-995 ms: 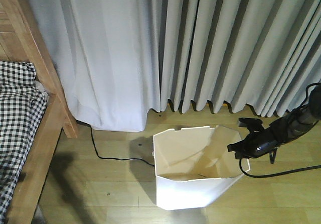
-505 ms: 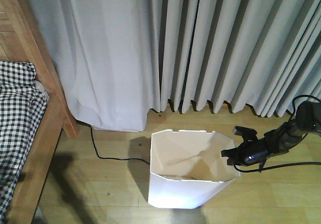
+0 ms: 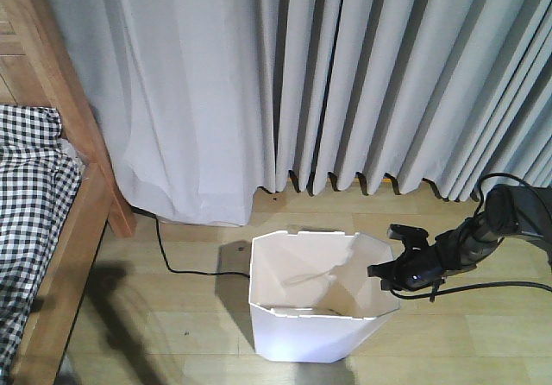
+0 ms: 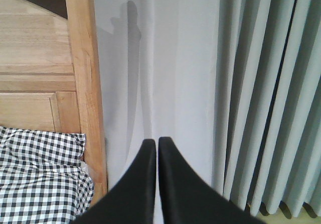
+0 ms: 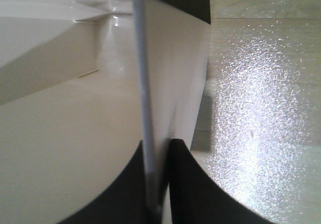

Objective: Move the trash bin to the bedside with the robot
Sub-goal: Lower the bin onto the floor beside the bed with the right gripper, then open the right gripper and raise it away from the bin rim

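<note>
R end effector [image 3: 385, 274] pinches trash bin [image 3: 315, 329] rim; L end effector [image 4: 156, 148] pressed together, holding nothing.

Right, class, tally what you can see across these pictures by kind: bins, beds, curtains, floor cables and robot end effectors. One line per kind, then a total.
White plastic faceted trash bin: 1
Light-brown wooden bed frame with black-and-white checked bedding: 1
Pale grey pleated curtain: 1
Thin black cable on the wooden floor: 1
Black end effectors, left end effector and right end effector: 2
Total: 6
</note>
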### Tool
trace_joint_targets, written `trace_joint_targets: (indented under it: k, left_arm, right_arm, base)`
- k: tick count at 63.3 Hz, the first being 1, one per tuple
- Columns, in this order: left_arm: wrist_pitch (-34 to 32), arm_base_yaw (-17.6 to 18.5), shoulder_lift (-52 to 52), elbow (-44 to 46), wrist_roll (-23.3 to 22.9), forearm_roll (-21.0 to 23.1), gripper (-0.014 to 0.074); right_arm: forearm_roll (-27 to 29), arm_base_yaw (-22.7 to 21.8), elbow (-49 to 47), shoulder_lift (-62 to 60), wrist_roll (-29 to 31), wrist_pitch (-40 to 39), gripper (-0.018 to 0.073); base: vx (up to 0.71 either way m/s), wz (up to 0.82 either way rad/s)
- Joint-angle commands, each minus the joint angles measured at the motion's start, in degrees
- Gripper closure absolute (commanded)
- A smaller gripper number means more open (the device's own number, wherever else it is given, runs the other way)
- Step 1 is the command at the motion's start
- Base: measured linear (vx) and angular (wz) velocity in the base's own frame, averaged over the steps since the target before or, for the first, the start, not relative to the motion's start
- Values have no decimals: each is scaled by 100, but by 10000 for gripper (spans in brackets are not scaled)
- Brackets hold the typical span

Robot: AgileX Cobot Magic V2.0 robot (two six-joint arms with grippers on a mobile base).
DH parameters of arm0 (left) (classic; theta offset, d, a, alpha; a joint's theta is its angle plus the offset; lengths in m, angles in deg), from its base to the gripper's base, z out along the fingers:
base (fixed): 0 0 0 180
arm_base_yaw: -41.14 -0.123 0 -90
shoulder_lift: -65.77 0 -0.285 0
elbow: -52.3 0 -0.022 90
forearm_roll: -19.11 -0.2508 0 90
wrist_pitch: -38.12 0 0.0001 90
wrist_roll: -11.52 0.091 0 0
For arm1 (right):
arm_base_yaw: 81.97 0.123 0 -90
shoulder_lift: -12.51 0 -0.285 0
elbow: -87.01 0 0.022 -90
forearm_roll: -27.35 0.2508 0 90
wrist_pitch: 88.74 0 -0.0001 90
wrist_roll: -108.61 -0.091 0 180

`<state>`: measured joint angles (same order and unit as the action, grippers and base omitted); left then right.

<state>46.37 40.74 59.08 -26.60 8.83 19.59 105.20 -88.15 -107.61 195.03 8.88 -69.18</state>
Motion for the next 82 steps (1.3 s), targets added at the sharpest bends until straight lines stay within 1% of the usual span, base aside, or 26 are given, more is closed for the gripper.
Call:
trace_joint_targets:
  k: [1, 9, 16, 34, 44, 50, 55, 61, 70, 75, 82]
  left_arm:
    - [-407, 17, 56, -158, -53, 51, 602]
    - [-407, 17, 56, -158, -53, 51, 602]
    - [-407, 17, 56, -158, -53, 51, 602]
    - [-407, 17, 56, -158, -53, 51, 602]
    - [-407, 17, 56, -158, -53, 51, 602]
    - [-407, 17, 56, -158, -53, 51, 602]
    - [-407, 17, 56, -158, -53, 51, 602]
    - [-407, 17, 56, -158, -53, 51, 602]
    - [-407, 17, 56, -158, -53, 51, 602]
    - [-407, 17, 56, -158, -53, 51, 602]
    - [-407, 17, 56, -158, -53, 51, 602]
  right_arm:
    - [332, -12, -102, -463, 28, 699, 556]
    - [326, -12, -102, -463, 28, 572, 531]
    - [310, -12, -102, -463, 28, 533, 484]
    - [263, -12, -79, -364, 24, 570, 281]
    - [42, -34, -80, -370, 24, 576, 147]
    - [-47, -80, -80, -397, -58, 558, 95]
    - [-181, -118, -80, -434, -188, 594, 76]
    - [-464, -196, -80, -536, -482, 587, 76]
    - [-1107, -349, -80, -714, -1236, 602, 76]
    - [-1572, -455, -80, -826, -1527, 645, 76]
    - [-2237, -518, -78, -1067, -2102, 779, 76]
  base:
    - [0, 0]
    - [0, 0]
    - [0, 0]
    - [0, 0]
    - [0, 0]
    - [0, 0]
    - [0, 0]
    - [0, 0]
    - [0, 0]
    - [0, 0]
    - [0, 0]
